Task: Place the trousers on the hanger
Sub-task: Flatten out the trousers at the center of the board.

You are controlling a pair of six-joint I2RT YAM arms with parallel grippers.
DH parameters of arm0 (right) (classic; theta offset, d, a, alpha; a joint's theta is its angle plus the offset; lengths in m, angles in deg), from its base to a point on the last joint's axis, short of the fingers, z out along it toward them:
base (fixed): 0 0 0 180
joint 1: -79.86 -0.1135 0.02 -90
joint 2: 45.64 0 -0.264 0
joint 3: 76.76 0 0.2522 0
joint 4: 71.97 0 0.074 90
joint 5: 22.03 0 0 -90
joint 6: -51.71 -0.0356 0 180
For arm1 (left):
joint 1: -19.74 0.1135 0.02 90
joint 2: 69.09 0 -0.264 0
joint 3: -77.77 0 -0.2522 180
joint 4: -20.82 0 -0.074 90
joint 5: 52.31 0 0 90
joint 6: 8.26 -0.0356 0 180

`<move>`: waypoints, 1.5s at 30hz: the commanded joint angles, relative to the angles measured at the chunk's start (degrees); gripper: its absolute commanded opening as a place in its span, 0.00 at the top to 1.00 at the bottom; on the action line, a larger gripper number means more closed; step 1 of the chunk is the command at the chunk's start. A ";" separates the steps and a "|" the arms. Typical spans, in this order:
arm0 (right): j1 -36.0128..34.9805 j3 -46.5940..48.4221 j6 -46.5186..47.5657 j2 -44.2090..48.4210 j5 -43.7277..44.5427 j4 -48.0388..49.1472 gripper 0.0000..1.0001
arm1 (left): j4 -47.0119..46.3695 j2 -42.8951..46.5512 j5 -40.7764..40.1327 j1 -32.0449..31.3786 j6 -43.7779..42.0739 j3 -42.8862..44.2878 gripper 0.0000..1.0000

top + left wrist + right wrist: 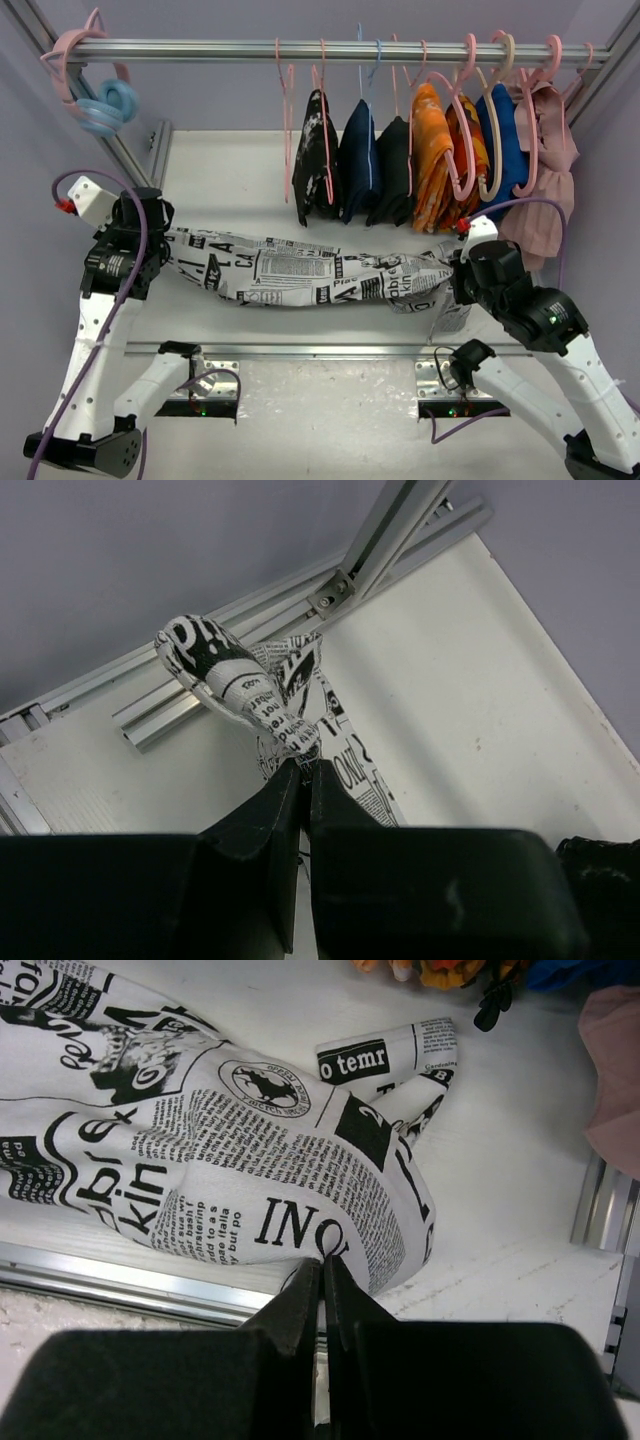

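The trousers [300, 275], white with black newspaper print, hang stretched in a long band between my two grippers, above the white table. My left gripper [165, 250] is shut on their left end; in the left wrist view its jaws [303, 765] pinch a bunched fold of the trousers [240, 685]. My right gripper [450, 275] is shut on the right end; in the right wrist view the tips [323, 1260] clamp the edge of the trousers [200, 1140]. The hanger [288, 140], thin and pale pink, hangs bare on the rail behind the trousers, left of the hung clothes.
A metal rail [200, 48] crosses the back. It carries a black speckled garment [316, 160], navy [357, 160], orange [430, 160], blue [505, 150] and pink [548, 180] clothes on thicker hangers. Pink and blue headphones hang at its left end. An aluminium bar [300, 350] runs along the front.
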 commanded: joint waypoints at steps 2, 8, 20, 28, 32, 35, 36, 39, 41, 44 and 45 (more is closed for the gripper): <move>0.33 1.37 -1.99 2.87 3.16 -1.23 0.86 | -0.81 5.12 -3.38 0.62 3.82 0.88 1.00; 0.33 2.04 -1.83 4.49 -0.70 1.50 0.52 | -8.46 11.28 4.25 0.62 -1.98 -6.20 1.00; 0.91 -10.77 -4.30 -29.16 -4.65 33.00 0.43 | -8.99 14.18 -0.14 0.62 4.89 -7.25 1.00; 1.12 -16.63 -5.71 -43.10 -12.46 43.35 0.68 | -6.38 11.79 -4.01 0.62 -0.67 0.43 1.00; 0.71 -22.67 -9.55 -40.00 -14.89 45.89 0.62 | -5.33 14.01 -4.23 0.57 -1.66 2.70 1.00; -0.44 -26.81 -12.11 -37.32 -18.83 49.20 0.56 | -4.34 15.51 -3.79 0.62 -2.15 3.47 1.00; -1.52 -27.45 -12.54 -37.25 -19.13 49.31 0.56 | -3.95 15.95 -3.97 0.62 -2.16 3.47 1.00; -5.74 -27.04 -13.23 -38.73 -17.66 47.68 0.58 | -3.14 17.36 -5.74 0.62 -2.58 3.28 1.00; -8.31 -26.40 -13.63 -38.57 -16.66 46.40 0.58 | -2.78 17.82 -6.89 0.60 -3.14 3.48 1.00; -11.53 -24.98 -14.33 -36.25 -15.15 43.99 0.58 | -3.19 17.77 -8.49 0.51 -4.78 4.57 1.00; -11.53 -24.25 -13.97 -35.02 -14.74 43.21 0.57 | -2.82 17.40 -8.29 0.35 -4.70 5.02 1.00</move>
